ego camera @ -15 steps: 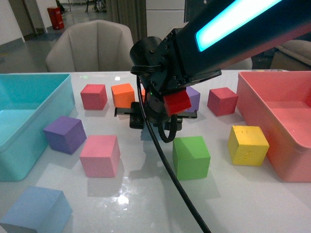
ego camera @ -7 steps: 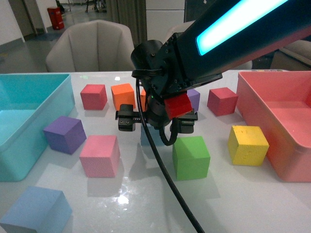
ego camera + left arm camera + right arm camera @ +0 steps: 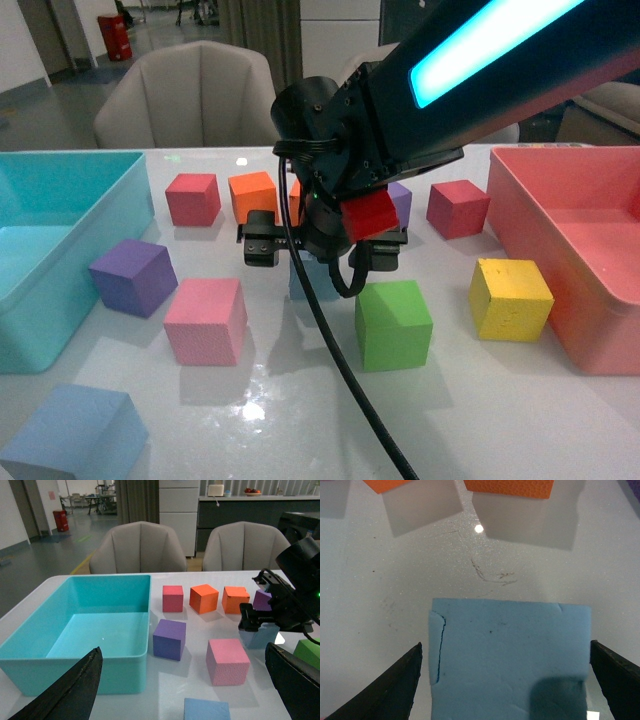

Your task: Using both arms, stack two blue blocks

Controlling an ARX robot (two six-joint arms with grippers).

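White glossy surface (image 3: pixel 520 410), grey chairs (image 3: pixel 140 545) behind. Turquoise bin (image 3: pixel 75 630) at left: empty. Pink bin (image 3: pixel 560 210) at right: visible part seems empty, rest out of frame. Right arm (image 3: pixel 400 120) low over centre; right jaws spread either side of first blue block (image 3: pixel 510 655), not gripping. Second blue block (image 3: pixel 70 435) at near-left corner, well apart. Left jaws released, nothing between.

The black right pincer (image 3: pixel 322 258), under a red wrist part (image 3: pixel 368 215) and a glowing cyan strip (image 3: pixel 490 40), flanks a pale blue block (image 3: pixel 510 650). Beyond the pincer lie orange cubes (image 3: pixel 509 487). On its near side sit a pink cube (image 3: pixel 205 320) and a green cube (image 3: pixel 393 322).
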